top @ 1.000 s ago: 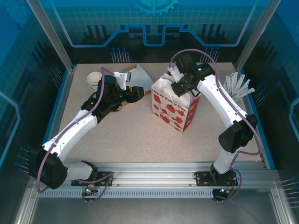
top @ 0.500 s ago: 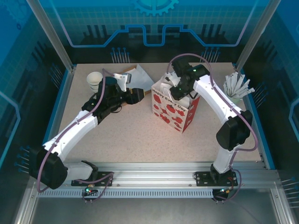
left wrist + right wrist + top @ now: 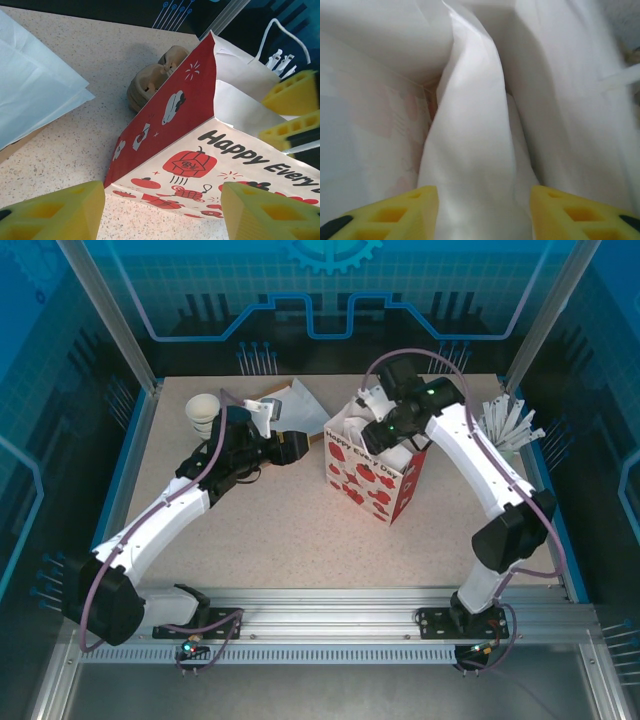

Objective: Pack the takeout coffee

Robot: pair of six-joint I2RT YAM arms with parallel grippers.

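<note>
R tool (image 3: 481,212) down inside strawberry-print bag (image 3: 368,480) — jaws apart. L tool (image 3: 162,212) open too, near bag's red side.

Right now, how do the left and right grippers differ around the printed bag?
The left gripper is beside the printed bag, outside it; the right gripper is at its open top. The left gripper faces the bag's printed outside; the right gripper faces its white inside. Both are open, with yellow fingers.

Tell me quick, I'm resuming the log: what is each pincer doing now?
Left pincer: open, empty, facing the bag.
Right pincer: open, down inside the bag.
</note>
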